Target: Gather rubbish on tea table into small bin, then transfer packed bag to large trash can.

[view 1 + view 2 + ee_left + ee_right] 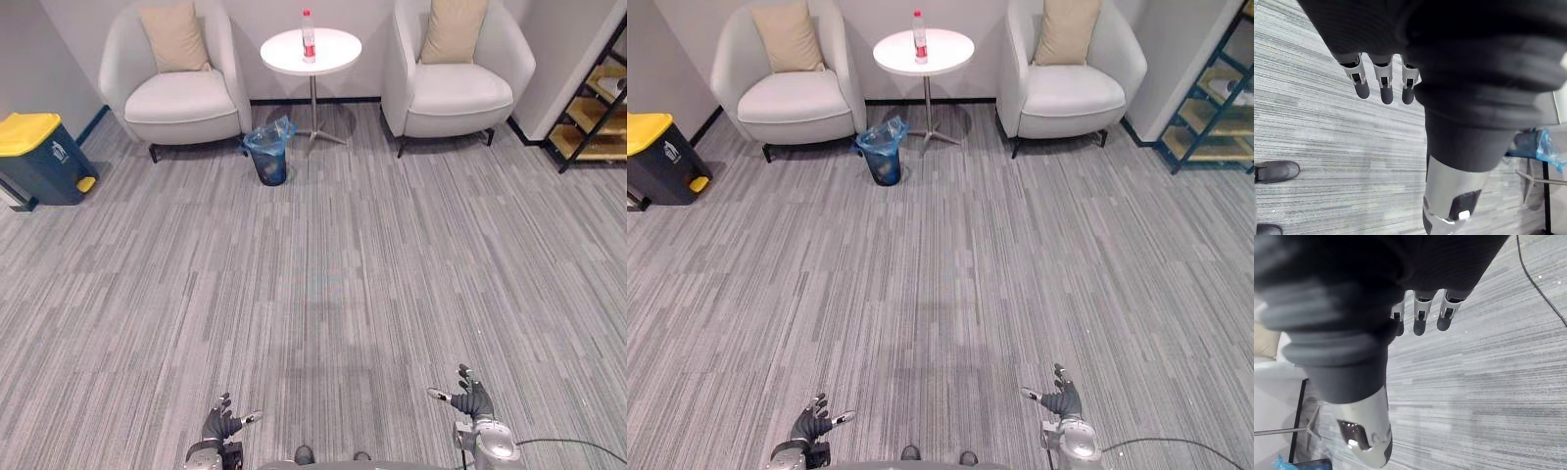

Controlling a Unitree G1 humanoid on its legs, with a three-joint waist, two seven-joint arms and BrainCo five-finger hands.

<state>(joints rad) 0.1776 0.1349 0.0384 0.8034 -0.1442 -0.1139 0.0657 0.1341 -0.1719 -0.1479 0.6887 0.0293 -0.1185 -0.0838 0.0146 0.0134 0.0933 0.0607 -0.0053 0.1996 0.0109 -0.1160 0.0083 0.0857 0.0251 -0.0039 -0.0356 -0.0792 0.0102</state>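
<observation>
A bottle [308, 35] stands on the tea table [338, 51], small bin [269, 155] just beside

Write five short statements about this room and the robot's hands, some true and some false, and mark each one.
1. A bottle stands on the round table. True.
2. The bin stands on the table. False: it stands on the floor beside the table's foot.
3. The trash can has a yellow lid. True.
4. The right hand holds the bottle. False: it is open and empty, like the left hand.
5. A cushion leans in the left armchair. True.
</observation>
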